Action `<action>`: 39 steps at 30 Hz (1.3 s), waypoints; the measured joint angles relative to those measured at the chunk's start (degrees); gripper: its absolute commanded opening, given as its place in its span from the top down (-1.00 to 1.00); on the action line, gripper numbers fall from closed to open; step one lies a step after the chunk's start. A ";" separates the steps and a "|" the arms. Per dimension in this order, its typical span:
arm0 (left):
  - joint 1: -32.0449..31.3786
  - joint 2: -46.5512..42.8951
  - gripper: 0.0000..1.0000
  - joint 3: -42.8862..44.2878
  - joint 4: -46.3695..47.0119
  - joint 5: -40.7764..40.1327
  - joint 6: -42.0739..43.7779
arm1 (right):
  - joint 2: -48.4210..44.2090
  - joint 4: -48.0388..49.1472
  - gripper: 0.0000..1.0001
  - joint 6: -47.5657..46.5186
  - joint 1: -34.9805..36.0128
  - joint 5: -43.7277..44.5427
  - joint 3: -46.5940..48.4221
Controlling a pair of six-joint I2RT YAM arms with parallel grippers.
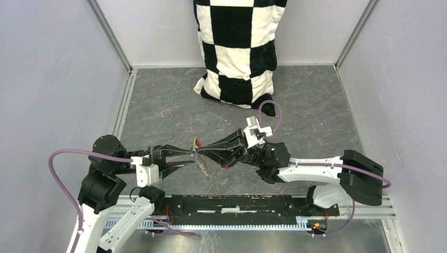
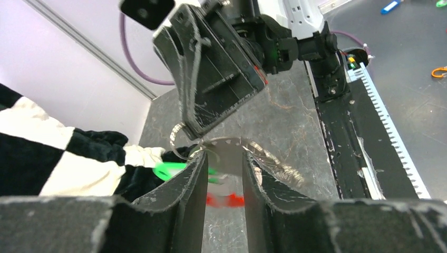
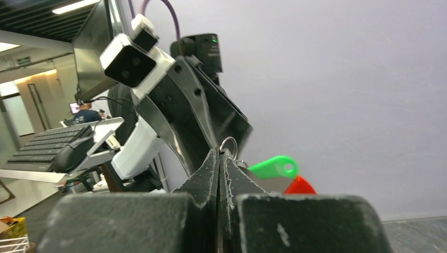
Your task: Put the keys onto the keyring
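Both grippers meet tip to tip above the middle of the table. My right gripper point(image 3: 219, 153) is shut on the thin silvery keyring point(image 3: 229, 143), whose loop pokes out above its fingertips. A green key point(image 3: 274, 167) and the red tag point(image 3: 300, 185) stick out just to the right of it. My left gripper point(image 2: 224, 153) is open, a clear gap between its fingers. The blurred green key point(image 2: 168, 169) and red tag point(image 2: 226, 200) show in and beside that gap, under the ring point(image 2: 176, 139). A beaded chain point(image 1: 204, 167) dangles below. Whether the green key is on the ring I cannot tell.
A black-and-white checkered cushion point(image 1: 237, 47) leans on the back wall. White enclosure walls point(image 1: 52, 79) close in both sides. A black rail point(image 1: 237, 203) runs along the near edge between the arm bases. The table point(image 1: 158, 105) is dark grey.
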 measured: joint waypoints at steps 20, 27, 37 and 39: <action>-0.02 4.20 0.15 5.11 2.12 -6.80 -12.57 | -0.87 2.78 0.99 -2.49 -0.02 -5.79 -3.28; -0.02 7.02 0.61 5.66 -3.10 -2.69 -11.58 | -0.87 1.77 0.99 -2.75 0.00 -7.06 -2.78; 0.00 9.20 -0.42 9.57 -13.49 -3.08 -3.80 | -1.95 -2.93 0.99 -4.28 -0.11 -6.91 -2.78; 0.00 8.35 -0.52 9.01 -12.31 -6.60 -3.85 | -3.17 -4.52 0.99 -5.29 -0.31 -6.69 -2.78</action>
